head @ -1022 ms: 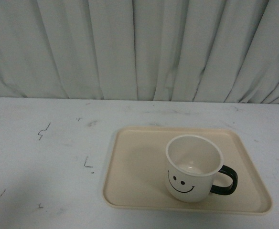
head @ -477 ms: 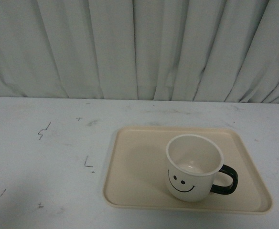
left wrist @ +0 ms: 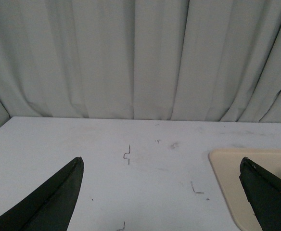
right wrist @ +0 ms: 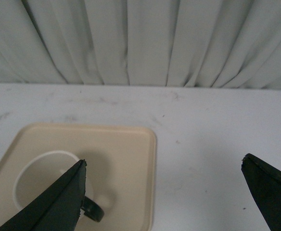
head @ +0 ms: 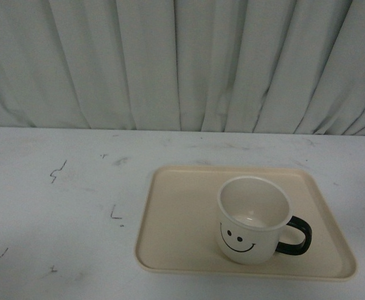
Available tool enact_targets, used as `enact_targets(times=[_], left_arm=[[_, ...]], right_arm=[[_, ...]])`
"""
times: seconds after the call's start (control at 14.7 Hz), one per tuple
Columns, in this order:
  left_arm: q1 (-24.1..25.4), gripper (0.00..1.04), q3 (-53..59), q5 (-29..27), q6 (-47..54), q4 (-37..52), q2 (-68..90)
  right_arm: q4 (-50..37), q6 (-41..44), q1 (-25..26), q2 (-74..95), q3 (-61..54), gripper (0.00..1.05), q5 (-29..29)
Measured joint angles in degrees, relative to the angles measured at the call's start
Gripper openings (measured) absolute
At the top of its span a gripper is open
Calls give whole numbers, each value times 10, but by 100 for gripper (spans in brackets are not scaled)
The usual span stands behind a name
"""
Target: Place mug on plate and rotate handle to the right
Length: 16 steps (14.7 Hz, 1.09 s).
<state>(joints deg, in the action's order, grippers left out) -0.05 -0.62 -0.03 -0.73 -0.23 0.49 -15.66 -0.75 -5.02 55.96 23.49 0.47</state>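
Nothing has moved since one second ago: the wide cream-white mug [head: 254, 219] stands at the same place and its handle points the same way. The mug is upright on the right half of the large flat beige rectangular plate [head: 170, 212], nearer to the front rim than to the back rim. Its black smiley face [head: 237, 240] looks toward the robot. The glossy dark green-black loop handle [head: 295, 236] points to the right. The inside of the mug looks empty.

The plate lies flat on the right part of the pale grey-white table [head: 45, 250], and its whole low rim shows in the front view.

Both grippers are seen only in their own wrist views. The left gripper [left wrist: 160, 161] is spread wide, with only bare table between its two dark fingers [left wrist: 54, 202]. A corner of the plate [left wrist: 227, 168] shows just beside one finger. The right gripper [right wrist: 164, 161] is spread wide too and holds nothing. One of its fingers [right wrist: 58, 202] hides a part of the mug [right wrist: 37, 180] from this camera, and the handle [right wrist: 93, 211] shows just beside that finger. The plate [right wrist: 126, 154] lies under them.

To the left of the plate, the table carries some small dark pen marks [head: 57, 172], one of them near the plate's left rim. Behind the far edge of the table hangs a pleated grey-white curtain [head: 182, 62], which fills the whole background.
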Motion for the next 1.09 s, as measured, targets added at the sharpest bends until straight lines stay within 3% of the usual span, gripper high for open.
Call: enact_targets(times=[0.27, 0.48, 1.09], left_arm=[[0, 98, 0, 0, 0, 0, 0], [0, 98, 0, 0, 0, 0, 0], [0, 98, 0, 0, 1, 0, 0]], right_arm=[[89, 19, -55, 202, 158, 98, 42], [177, 7, -92, 318, 249, 98, 25], [137, -72, -111, 443, 268, 98, 45]])
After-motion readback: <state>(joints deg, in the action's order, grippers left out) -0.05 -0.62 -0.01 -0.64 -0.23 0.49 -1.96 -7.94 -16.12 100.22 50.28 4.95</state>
